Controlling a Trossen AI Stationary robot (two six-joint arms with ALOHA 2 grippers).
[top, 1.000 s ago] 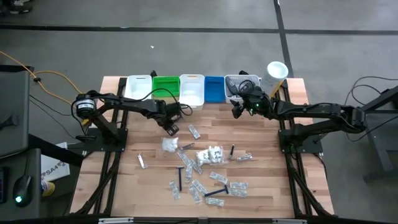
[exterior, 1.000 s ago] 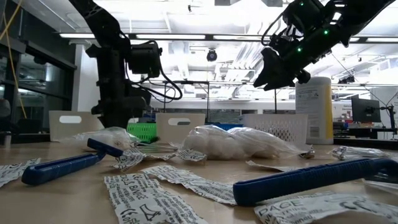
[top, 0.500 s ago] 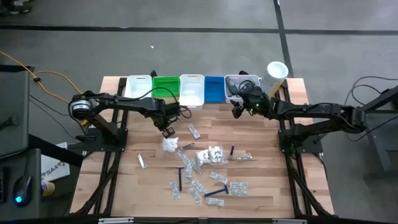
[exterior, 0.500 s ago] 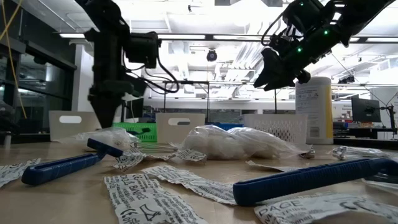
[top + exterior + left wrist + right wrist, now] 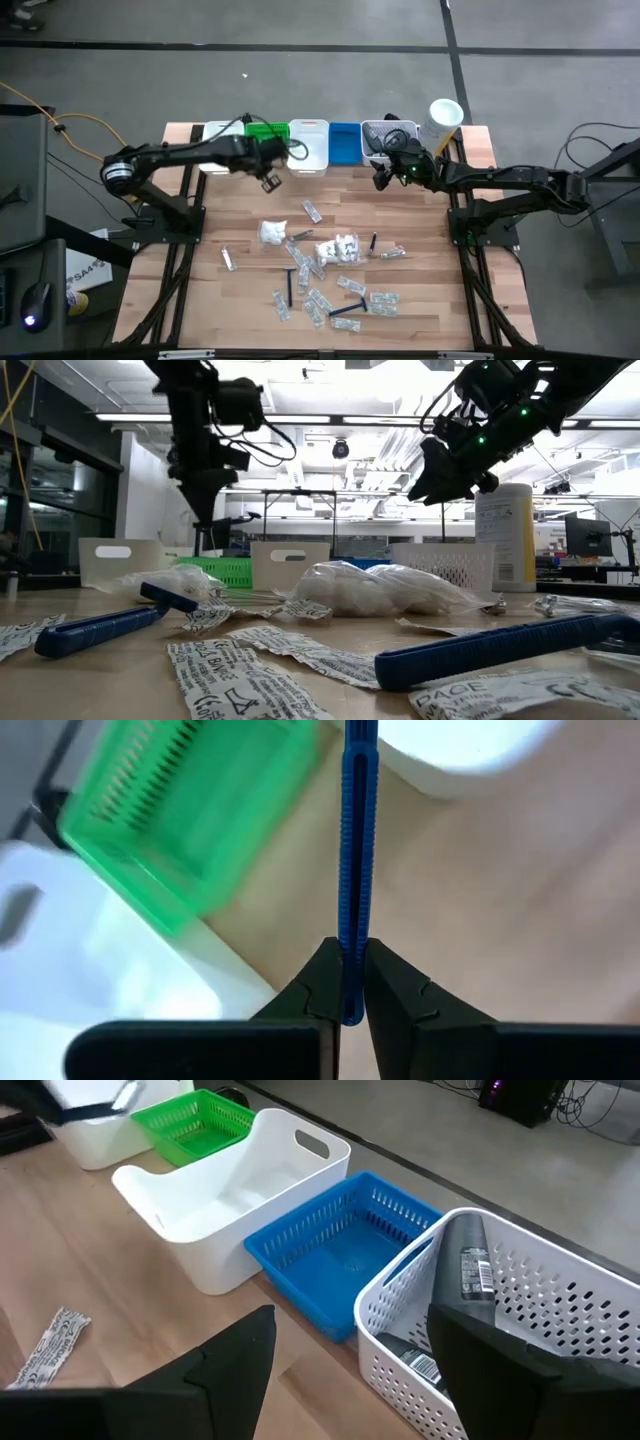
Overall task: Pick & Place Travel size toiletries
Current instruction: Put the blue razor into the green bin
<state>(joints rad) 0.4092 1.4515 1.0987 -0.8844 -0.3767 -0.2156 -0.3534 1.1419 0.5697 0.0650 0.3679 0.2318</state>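
My left gripper [image 5: 268, 181] hangs above the table just in front of the green bin [image 5: 266, 134], shut on a thin blue razor [image 5: 357, 840]. In the left wrist view the razor's handle runs straight out from the fingers, over the wood between the green bin [image 5: 190, 810] and a white bin. My right gripper [image 5: 383, 178] stands open in the air near the white perforated basket [image 5: 520, 1310], holding nothing. The other toiletries lie across the middle of the table: sachets [image 5: 312, 212], more blue razors [image 5: 291, 285] and a clear bag of white pieces [image 5: 340, 247]. My left gripper pinches the blue razor's handle at one end [image 5: 350, 982] between its two fingers [image 5: 318, 982]. The handle runs on ahead along the line of the fingers. The gripper slants steeply down from above, and the razor is lifted clear of the table.
Along the far edge stands a row of bins: white [image 5: 222, 140], green, white [image 5: 308, 145], blue [image 5: 345, 142] and the perforated basket [image 5: 390, 133] with dark items inside. A tall white canister [image 5: 442, 118] stands at the far right. Bare wood lies between bins and toiletries.
My left gripper has risen from the table beside the sachets and gone toward the far edge and the green bin, tipping as it went. The blue razor has come up with it and is now clear of the table. My right gripper has kept still.
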